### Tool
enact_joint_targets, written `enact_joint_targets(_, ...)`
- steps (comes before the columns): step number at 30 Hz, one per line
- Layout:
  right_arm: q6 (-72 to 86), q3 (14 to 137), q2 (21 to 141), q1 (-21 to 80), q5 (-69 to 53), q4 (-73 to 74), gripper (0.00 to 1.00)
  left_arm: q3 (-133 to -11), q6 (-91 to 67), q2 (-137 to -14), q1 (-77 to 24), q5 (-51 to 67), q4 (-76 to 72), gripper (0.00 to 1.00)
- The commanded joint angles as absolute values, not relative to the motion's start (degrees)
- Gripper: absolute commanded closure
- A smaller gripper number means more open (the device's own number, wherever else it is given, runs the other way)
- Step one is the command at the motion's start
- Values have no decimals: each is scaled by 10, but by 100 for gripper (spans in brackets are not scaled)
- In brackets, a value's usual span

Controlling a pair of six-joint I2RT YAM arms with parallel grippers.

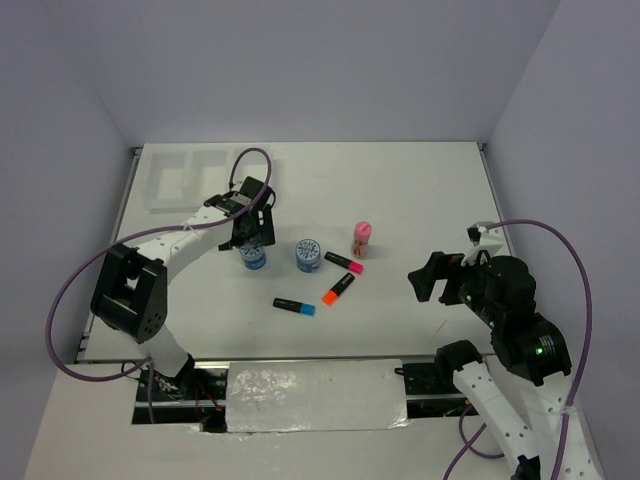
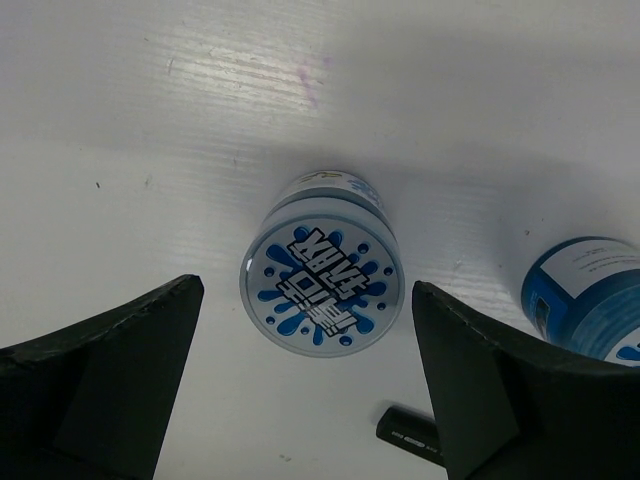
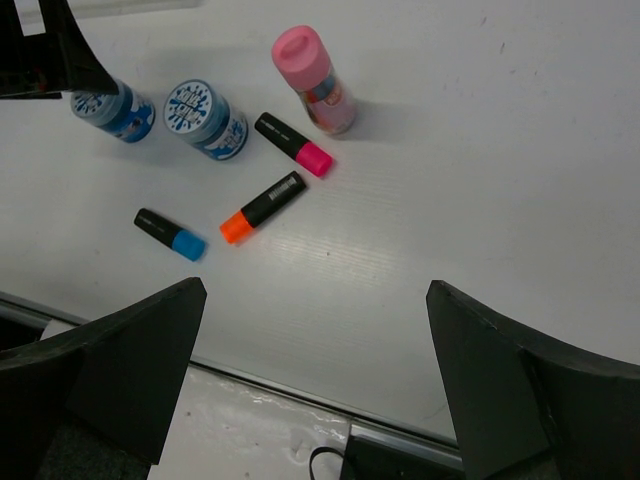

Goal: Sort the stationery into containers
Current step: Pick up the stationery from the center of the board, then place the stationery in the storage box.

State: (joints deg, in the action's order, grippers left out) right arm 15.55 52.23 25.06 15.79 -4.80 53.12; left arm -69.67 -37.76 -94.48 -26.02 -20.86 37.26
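Note:
Two blue jars stand mid-table: one [image 1: 254,258] right under my left gripper [image 1: 252,236], the other [image 1: 308,255] to its right. In the left wrist view the first jar [image 2: 322,275] sits between my open fingers [image 2: 306,300], untouched; the second jar [image 2: 590,300] is at the right. The pink-tan stick [image 1: 362,238] stands upright. The pink [image 1: 343,263], orange [image 1: 338,289] and blue [image 1: 294,306] highlighters lie flat nearby. The translucent tray [image 1: 190,178] sits far left. My right gripper [image 1: 430,277] is open and empty, right of the items [image 3: 315,290].
The right wrist view shows the jars [image 3: 205,118], the stick [image 3: 315,80] and the highlighters [image 3: 265,205] beyond the fingers, with the table's near edge [image 3: 300,385] below. Walls close the table in at the back and sides.

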Motion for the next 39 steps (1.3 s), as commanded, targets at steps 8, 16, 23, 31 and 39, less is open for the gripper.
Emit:
enact_joint_targets(8, 148, 517, 258, 163, -53, 496, 0, -661, -367, -965, -248, -173, 318, 14)
enact_joint_targets(16, 149, 513, 258, 165, -49, 492, 0, -680, -367, -952, -249, -173, 335, 100)
enact_joint_targets(23, 149, 511, 258, 166, -49, 491, 0, -741, -374, -905, -237, -227, 400, 100)
enact_joint_targets(31, 150, 505, 248, 166, -53, 486, 0, -914, -389, -934, -85, -249, 470, 100)
enact_joint_targets(39, 152, 498, 244, 175, -59, 483, 0, -1164, -399, -1107, 55, -239, 485, 100)
